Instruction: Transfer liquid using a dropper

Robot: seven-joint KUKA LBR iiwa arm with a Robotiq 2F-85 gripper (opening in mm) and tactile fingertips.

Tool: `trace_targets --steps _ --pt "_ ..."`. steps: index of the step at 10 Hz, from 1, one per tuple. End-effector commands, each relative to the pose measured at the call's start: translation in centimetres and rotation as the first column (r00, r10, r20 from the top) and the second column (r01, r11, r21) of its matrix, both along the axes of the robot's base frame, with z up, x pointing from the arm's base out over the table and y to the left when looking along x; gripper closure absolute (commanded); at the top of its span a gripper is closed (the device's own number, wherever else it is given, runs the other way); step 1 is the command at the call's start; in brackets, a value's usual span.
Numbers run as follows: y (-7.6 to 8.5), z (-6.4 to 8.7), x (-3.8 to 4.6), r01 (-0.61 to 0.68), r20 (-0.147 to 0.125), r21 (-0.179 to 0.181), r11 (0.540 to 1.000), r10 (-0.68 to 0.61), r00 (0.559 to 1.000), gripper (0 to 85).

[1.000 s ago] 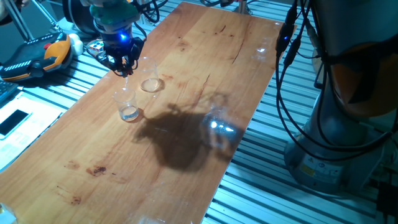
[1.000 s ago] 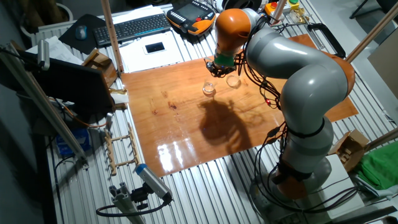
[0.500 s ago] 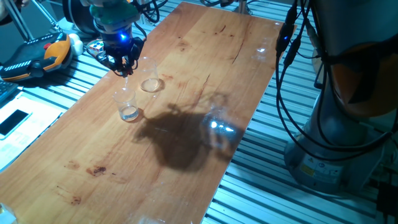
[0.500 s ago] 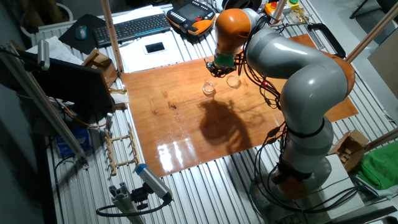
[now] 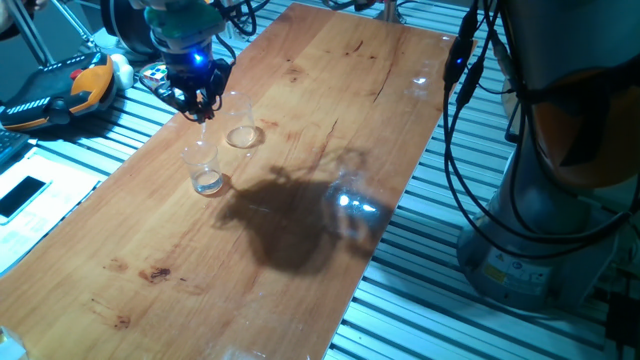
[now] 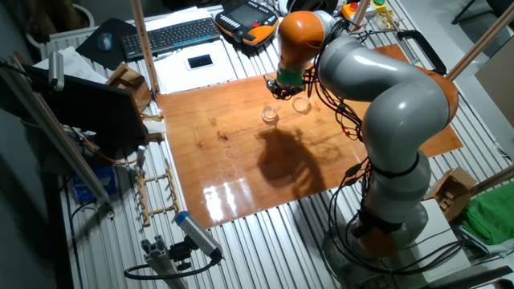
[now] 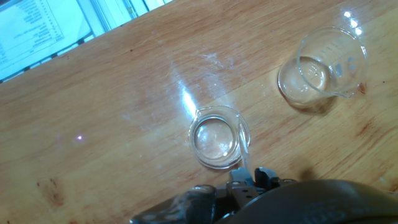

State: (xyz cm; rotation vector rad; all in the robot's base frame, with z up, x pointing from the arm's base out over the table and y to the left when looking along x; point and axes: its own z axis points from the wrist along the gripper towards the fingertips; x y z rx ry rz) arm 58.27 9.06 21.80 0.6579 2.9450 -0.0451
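Nothing has changed over the last second: in both fixed views the hand (image 5: 200, 100) hangs at the same spot near the middle of one of the table's (image 5: 330, 80) long edges, and neither glass has shifted. The hand is pinched on the top of the dropper (image 5: 203, 126), whose thin clear tube points straight down. The hand view shows that tube (image 7: 244, 152) running from the fingers at 6 o'clock up to the rim of the tumbler (image 7: 214, 138), with its tip at the rim's 2 o'clock side, just over or just inside the edge; which of the two cannot be told. The other glass stands apart at 2 o'clock from the tumbler. A whitish glint at the tumbler's bottom (image 5: 208, 183) looks like the liquid (image 7: 214, 142), shallow and hard to see; the other glass shows a pale sheen too, so how much sits in each is unclear. Whether the tube itself is loaded is too fine to make out. The stillness reads as a pause at the tumbler, either to draw up or to let drops fall, and it suggests a slow squeeze phase, not travel. The transfer is not visibly finished. The tip lies so near the rim that a small sideways drift could tap the glass or put drops on the wood
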Motion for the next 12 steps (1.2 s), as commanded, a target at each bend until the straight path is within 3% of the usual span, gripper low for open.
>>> trace_targets --steps 1,6,10,12 --pt "-0.3 0.1 0.06 0.000 -0.002 -0.003 1.000 0.000 1.000 70.7" --pt "-3.0 1.0 0.61 -0.001 -0.003 -0.019 1.000 0.001 1.000 70.3" --pt "-6.5 2.0 0.95 -0.006 0.001 -0.035 0.999 0.006 1.000 70.3" --pt "-8.5 1.7 0.92 -0.012 0.005 -0.034 0.999 0.013 1.000 70.3"
